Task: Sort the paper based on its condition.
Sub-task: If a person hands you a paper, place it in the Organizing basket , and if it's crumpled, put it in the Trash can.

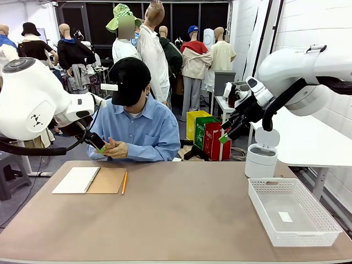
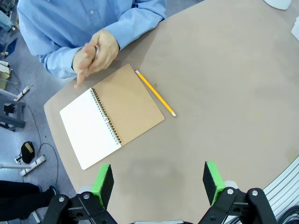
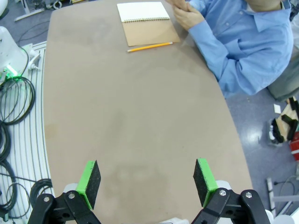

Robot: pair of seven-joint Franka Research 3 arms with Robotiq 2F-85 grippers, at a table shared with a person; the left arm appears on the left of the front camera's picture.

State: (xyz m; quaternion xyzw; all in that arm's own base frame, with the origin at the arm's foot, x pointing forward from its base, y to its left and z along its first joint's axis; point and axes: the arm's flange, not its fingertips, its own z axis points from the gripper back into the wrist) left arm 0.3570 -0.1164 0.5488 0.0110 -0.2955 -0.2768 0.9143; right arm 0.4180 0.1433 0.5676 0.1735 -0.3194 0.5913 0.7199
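Fingers of left gripper (image 2: 159,179) stood spread, empty, above counter (image 2: 224,93) just short of notebook (image 2: 112,114). Right gripper (image 3: 147,179) was likewise spread and empty, well short of notebook. Pencil (image 2: 155,93) lay beside notebook's kraft cover. Beyond notebook, person's hands (image 2: 93,53) were pressed together. Where the paper was could not be told.

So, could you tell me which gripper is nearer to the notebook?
Left. The left gripper hangs near the notebook, by the person's hands; the right gripper is raised across the table, near the white bin.
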